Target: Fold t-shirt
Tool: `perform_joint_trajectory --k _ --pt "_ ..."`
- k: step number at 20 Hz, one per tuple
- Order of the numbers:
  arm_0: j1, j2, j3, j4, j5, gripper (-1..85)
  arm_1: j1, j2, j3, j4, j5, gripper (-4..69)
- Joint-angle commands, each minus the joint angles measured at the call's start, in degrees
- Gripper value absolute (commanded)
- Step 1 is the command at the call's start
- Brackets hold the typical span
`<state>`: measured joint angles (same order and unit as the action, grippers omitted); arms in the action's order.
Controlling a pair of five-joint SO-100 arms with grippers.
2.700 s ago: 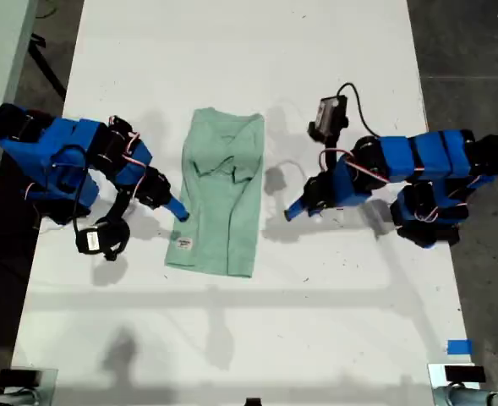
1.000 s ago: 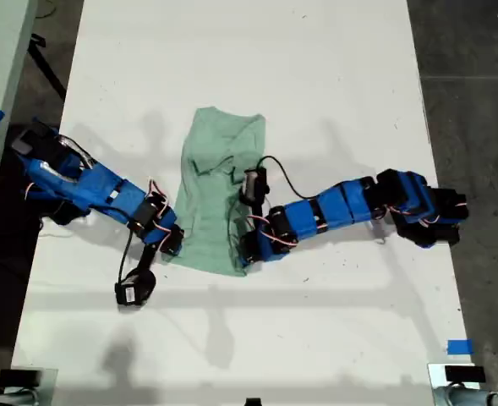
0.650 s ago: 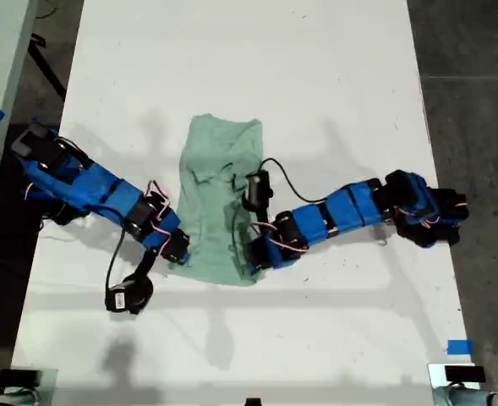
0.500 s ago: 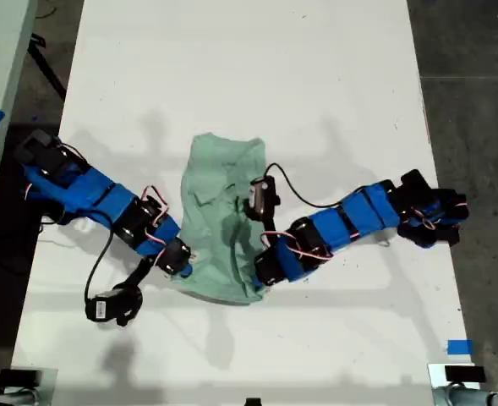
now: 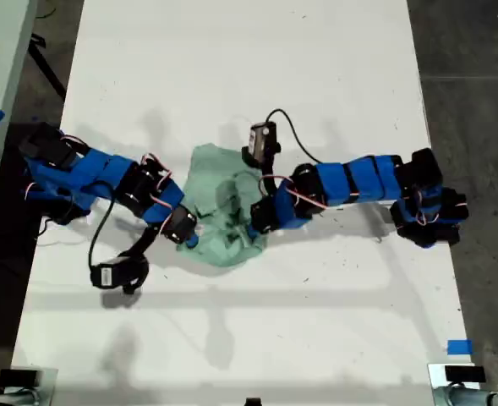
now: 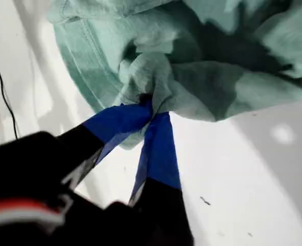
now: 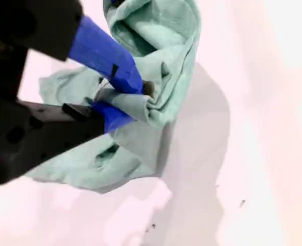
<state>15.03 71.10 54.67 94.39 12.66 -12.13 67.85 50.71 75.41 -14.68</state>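
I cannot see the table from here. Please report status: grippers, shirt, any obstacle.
My first gripper shut on the t-shirt. My second gripper shut on it too. Shirt bunched, only partly lifted off the table. No obstacle seen.

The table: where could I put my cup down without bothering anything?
The white table is bare beyond the t-shirt at the exterior view's top, and along its bottom below both arms. The middle is crowded: both end effectors pinch the bunched cloth there.

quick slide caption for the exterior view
Two blue arms pinch a bunched mint-green t-shirt from either side on a white table.
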Motion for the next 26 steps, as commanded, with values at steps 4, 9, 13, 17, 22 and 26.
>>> perform_joint_trajectory --k 4,9,13,17,22,26 --pt "-20.8 3.3 -0.8 4.4 6.7 -0.1 14.3 5.4 2.6 2.8 -12.1 -1.0" --pt "-28.5 -1.7 -0.6 4.2 9.8 -0.1 20.9 3.9 5.9 -1.1 -16.8 -1.0" --pt "-29.9 -4.2 -0.5 3.7 9.8 1.7 22.9 1.7 5.9 -2.0 -16.4 -1.3" --pt "-37.7 5.3 -1.1 9.2 12.8 26.0 30.1 8.3 4.7 6.9 -17.1 29.6" --pt "-52.7 27.4 1.9 14.7 18.6 28.3 43.6 33.7 12.2 15.3 -23.1 29.0" --pt "-58.4 46.6 13.9 14.2 19.7 27.4 50.7 63.5 32.2 16.4 -23.6 26.5"
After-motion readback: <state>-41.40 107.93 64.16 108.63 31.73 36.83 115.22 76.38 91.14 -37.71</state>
